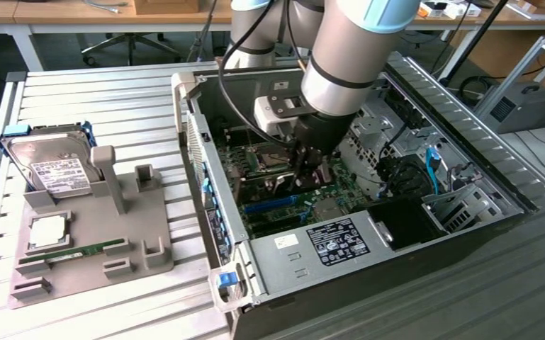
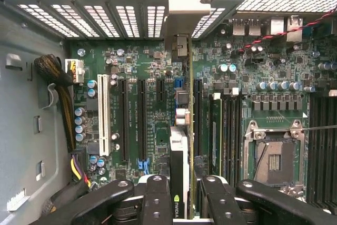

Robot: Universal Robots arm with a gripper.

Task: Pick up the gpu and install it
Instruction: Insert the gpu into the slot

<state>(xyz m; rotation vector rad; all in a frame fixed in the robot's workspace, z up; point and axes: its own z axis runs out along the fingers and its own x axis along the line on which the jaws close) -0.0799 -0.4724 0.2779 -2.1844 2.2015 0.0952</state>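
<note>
End effector with gpu amid motherboard slots

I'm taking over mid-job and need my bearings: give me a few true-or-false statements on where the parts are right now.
1. The gripper grips the gpu above the motherboard. True.
2. The hard drive sits inside the case. False: it stands in the grey fixture outside the case, at the exterior view's left.
3. The RAM stick lies in that fixture. True.
4. The case is closed. False: its side is open and the motherboard is exposed.
</note>
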